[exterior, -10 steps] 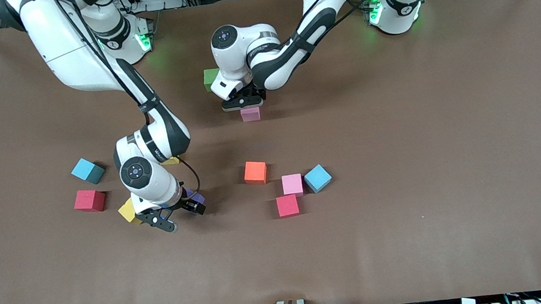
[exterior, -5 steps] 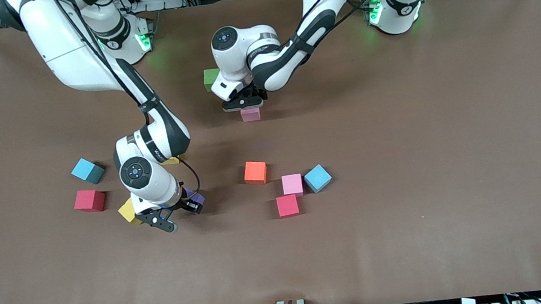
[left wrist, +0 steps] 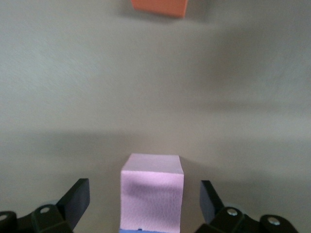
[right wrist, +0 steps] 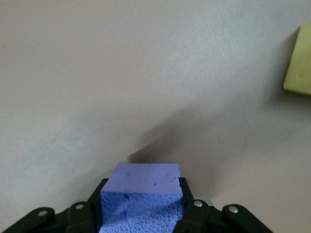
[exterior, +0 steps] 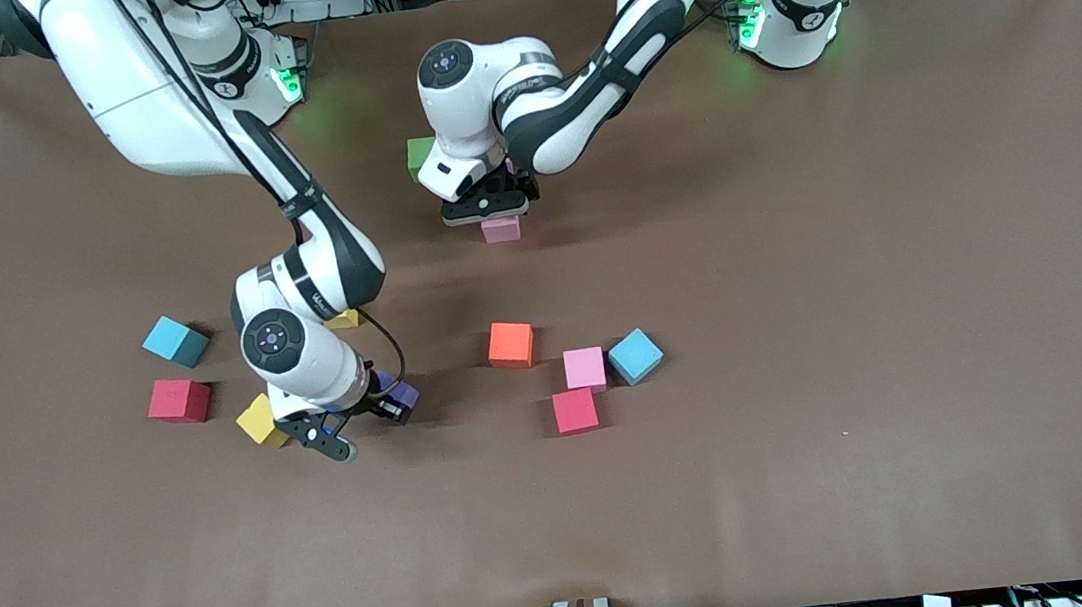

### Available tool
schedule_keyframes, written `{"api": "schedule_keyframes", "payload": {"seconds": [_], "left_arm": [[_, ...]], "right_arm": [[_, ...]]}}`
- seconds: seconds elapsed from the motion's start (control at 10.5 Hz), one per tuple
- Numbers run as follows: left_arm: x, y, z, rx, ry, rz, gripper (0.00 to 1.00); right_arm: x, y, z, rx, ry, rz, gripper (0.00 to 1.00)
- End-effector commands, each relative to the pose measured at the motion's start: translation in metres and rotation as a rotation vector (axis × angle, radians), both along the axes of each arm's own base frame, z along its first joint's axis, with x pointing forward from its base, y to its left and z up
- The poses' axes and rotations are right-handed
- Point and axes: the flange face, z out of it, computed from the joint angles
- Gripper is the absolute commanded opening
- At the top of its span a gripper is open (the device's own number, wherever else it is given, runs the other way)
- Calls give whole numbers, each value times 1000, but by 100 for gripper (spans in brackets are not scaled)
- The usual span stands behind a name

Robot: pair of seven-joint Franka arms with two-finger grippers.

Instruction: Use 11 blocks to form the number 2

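Foam blocks, eleven wanted for the number 2; digit not yet formed, stock scattered on the worktop [exterior: 821, 475].

Landmark: orange block [exterior: 511, 344]. Farther from the front camera than it, a pink block [exterior: 501, 229] sits on the worktop between the wide-open jaws of the left gripper [exterior: 485, 211], untouched; a green block [exterior: 419, 155] lies farther again. Toward the right arm's end, the right gripper [exterior: 358, 425] is clamped on a purple block [right wrist: 143, 196]. Yellow block [exterior: 260, 420], red block [exterior: 179, 400] and light blue block [exterior: 175, 341] lie further that way. Toward the left arm's end, a loose cluster of pink, red and light blue. Handling, judged: light, soft, matte, non-slip, compressible; grip two parallel side faces squarely, mid-height, gently.
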Motion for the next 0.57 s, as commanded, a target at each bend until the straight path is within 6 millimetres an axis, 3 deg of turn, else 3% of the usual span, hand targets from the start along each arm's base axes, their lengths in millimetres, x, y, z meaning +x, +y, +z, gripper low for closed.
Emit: {"api": "schedule_keyframes", "payload": {"seconds": [0.0,0.1,0.29,0.48], "left_arm": [[36,31,57,6,-41,44,100],[57,49,74,2,-23,55,100],[110,101,118,-16,-11,69,100],[162,166,148,-42,41,-17,100]], "right_arm": [[-43,5,31,-1,30,-64,0],[-62,0,43,-9,46,-97,0],[-96,11,62,-52,130,-208,0],[-122,21,75,-101,191,-362,0]]}}
